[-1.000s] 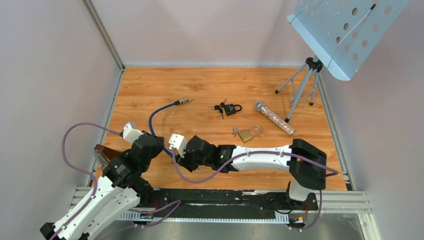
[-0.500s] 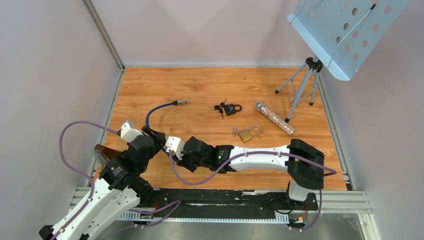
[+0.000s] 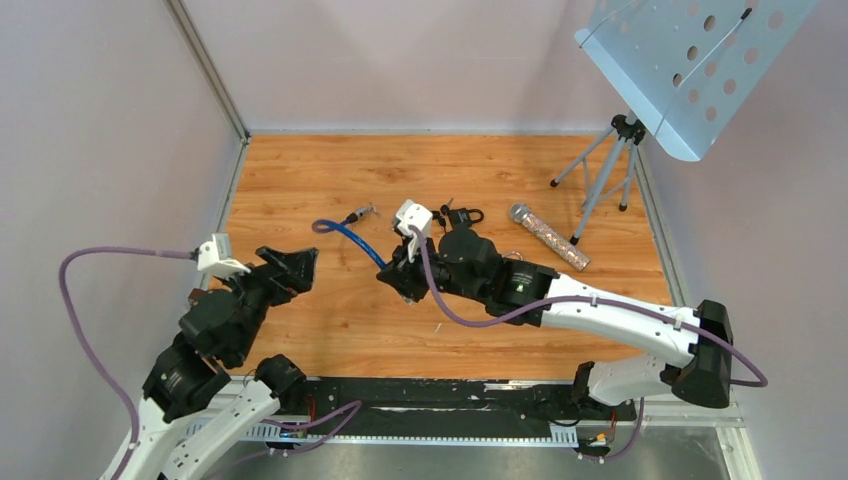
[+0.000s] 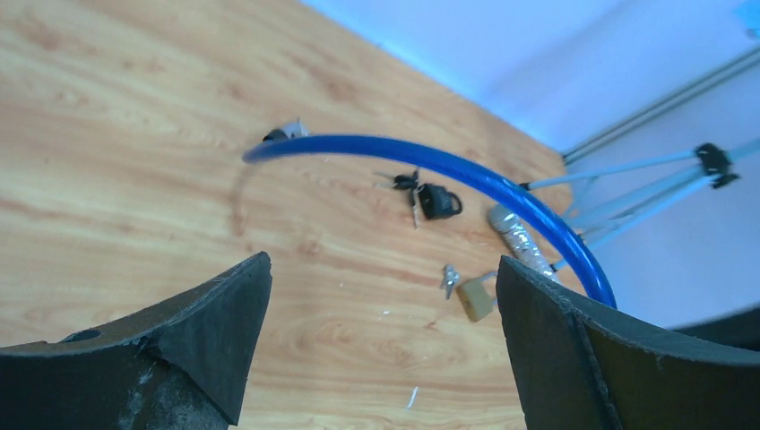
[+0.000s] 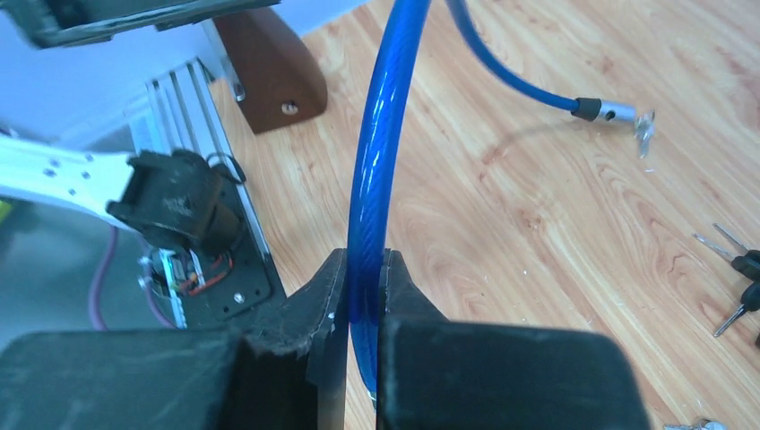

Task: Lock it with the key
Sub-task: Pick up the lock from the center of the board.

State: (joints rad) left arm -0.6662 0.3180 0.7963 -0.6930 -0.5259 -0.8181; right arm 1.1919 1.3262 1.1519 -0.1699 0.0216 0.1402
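Observation:
A blue cable lock (image 3: 352,240) runs from my right gripper (image 3: 397,277) toward the table's left middle. Its metal end (image 3: 362,213) lies on the wood. In the right wrist view the right gripper (image 5: 363,269) is shut on the blue cable (image 5: 376,152), and a small silver key (image 5: 643,127) sticks out of the cable's metal end. My left gripper (image 3: 292,264) is open and holds nothing, left of the cable. A black padlock (image 4: 439,201) with keys and a brass padlock (image 4: 475,297) with keys (image 4: 448,279) lie beyond the left gripper (image 4: 381,264).
A silver-headed microphone (image 3: 548,238) lies right of the padlocks. A music stand (image 3: 690,70) on a tripod (image 3: 605,175) fills the back right corner. A brown wooden block (image 5: 269,72) sits at the table's near left edge. Walls close in the left, back and right sides.
My left gripper opened, let go of the blue cable and drew back to the left. My right gripper shut on the cable and carried it up toward the table's middle.

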